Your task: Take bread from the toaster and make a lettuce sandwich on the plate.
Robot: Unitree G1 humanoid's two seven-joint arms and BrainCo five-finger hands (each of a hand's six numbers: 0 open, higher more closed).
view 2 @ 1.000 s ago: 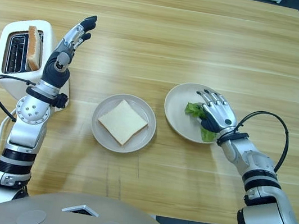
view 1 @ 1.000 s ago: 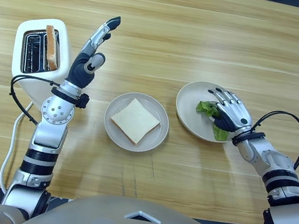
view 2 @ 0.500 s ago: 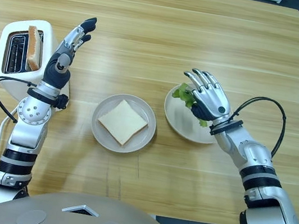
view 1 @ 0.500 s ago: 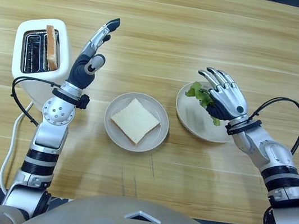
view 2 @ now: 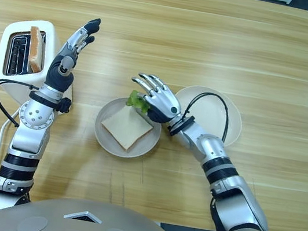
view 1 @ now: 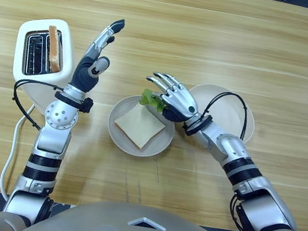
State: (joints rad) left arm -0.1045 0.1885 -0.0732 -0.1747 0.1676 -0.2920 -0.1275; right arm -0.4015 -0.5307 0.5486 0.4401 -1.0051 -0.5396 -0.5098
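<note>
Green lettuce (view 1: 149, 99) in right hand (view 1: 175, 98) over bread slice (view 1: 139, 126).

Two head-mounted eyes, slightly offset, look forward and down at the same table (view 1: 214, 31), toaster (view 1: 35, 53) at left.

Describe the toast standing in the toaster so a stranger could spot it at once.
On the wooden table, find the white toaster at the robot's far left. A browned slice stands on edge in its right slot, poking above the top. The other slice lies flat and pale on the middle plate.
</note>
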